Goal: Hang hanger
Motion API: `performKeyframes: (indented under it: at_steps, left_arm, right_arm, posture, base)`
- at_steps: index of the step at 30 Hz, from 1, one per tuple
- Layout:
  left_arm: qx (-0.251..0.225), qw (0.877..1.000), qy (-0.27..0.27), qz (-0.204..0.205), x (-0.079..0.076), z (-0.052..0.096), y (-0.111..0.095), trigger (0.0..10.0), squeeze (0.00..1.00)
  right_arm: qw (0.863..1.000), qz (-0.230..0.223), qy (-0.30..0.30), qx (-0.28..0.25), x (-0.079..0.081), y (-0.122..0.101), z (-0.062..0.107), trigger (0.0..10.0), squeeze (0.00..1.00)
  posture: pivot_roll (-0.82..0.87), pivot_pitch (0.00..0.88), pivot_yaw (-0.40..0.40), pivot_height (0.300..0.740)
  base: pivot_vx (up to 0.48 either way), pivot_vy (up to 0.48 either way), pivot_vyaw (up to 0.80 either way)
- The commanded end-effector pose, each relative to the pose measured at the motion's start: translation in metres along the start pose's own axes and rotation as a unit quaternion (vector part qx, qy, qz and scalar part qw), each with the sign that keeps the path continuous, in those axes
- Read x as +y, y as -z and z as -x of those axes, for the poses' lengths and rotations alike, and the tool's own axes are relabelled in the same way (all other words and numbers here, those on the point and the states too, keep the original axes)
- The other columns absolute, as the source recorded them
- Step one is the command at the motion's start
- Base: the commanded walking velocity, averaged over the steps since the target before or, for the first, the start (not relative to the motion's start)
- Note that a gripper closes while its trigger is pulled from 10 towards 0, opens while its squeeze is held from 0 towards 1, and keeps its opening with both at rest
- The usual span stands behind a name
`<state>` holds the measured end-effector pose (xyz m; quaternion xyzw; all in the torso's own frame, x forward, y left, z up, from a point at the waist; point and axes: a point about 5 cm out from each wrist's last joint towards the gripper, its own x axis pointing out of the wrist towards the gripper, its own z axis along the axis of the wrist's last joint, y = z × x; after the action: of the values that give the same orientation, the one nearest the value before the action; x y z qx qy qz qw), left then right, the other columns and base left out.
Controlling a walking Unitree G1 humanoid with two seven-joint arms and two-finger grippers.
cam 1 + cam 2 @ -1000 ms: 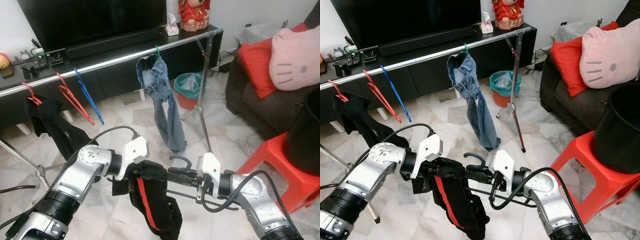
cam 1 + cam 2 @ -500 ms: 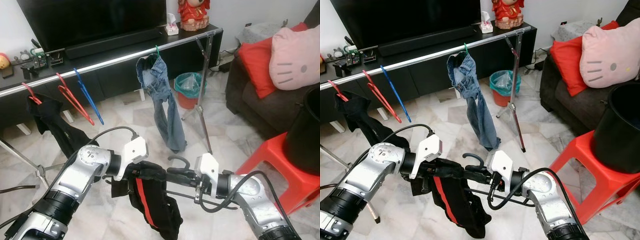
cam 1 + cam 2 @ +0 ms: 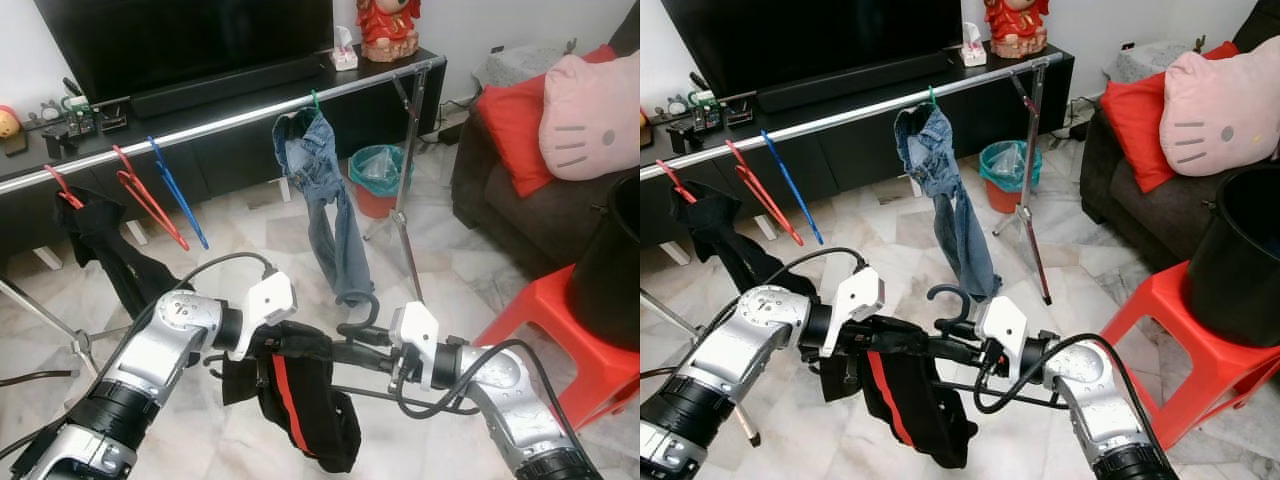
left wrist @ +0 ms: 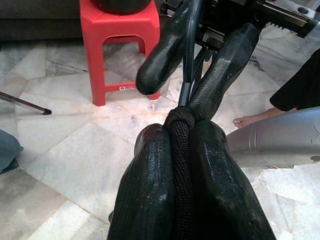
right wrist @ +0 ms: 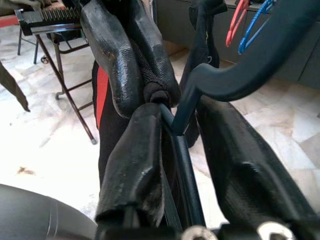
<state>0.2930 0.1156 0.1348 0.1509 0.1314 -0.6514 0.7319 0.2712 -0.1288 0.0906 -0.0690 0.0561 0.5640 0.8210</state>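
Both claws are meeting low at six o'clock. The left claw (image 3: pixel 262 350) is pinching the black garment (image 3: pixel 300 400); the right claw (image 3: pixel 372 352) is open around the dark hanger's neck. The hook is pointing up, so I'd lift level toward the silver rail (image 3: pixel 230 122) at twelve o'clock, between the blue hanger (image 3: pixel 178 192) and the jeans (image 3: pixel 325 200).
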Motion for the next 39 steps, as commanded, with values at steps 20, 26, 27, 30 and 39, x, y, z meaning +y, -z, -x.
performKeyframes:
  at_steps: [20,26,27,30,39]
  left_arm:
    - [-0.004,1.0,-0.026,0.0,0.008,0.009,0.001,0.0,0.0]
    - [-0.003,0.999,-0.037,0.004,0.011,0.01,0.004,0.0,0.0]
    - [-0.004,0.999,-0.039,0.004,0.011,0.01,0.004,0.0,0.0]
    - [-0.003,0.999,-0.046,0.004,0.013,0.012,0.005,0.0,0.0]
    - [-0.015,0.998,-0.067,-0.003,0.018,0.012,0.003,0.0,0.0]
  right_arm:
    - [0.999,-0.014,-0.04,-0.008,0.008,-0.005,0.001,10.0,1.0]
    - [0.999,-0.018,-0.035,-0.011,0.009,-0.005,0.005,10.0,1.0]
    - [0.999,-0.018,-0.033,-0.01,0.009,-0.005,0.006,10.0,1.0]
    - [1.0,-0.021,-0.021,-0.009,0.009,-0.003,0.011,10.0,1.0]
    - [1.0,-0.018,-0.004,0.003,0.012,0.003,0.019,10.0,0.0]
  posture:
    - [0.1,0.028,0.115,0.74]
    - [0.1,0.03,0.115,0.74]
    - [0.1,0.03,0.115,0.74]
    - [0.1,0.033,0.115,0.74]
    - [0.09,0.033,0.115,0.74]
  base:
    - [0.0,0.0,0.0]
    - [0.0,0.0,0.0]
    - [0.0,0.0,0.0]
    - [0.0,0.0,0.0]
    - [0.0,0.0,0.0]
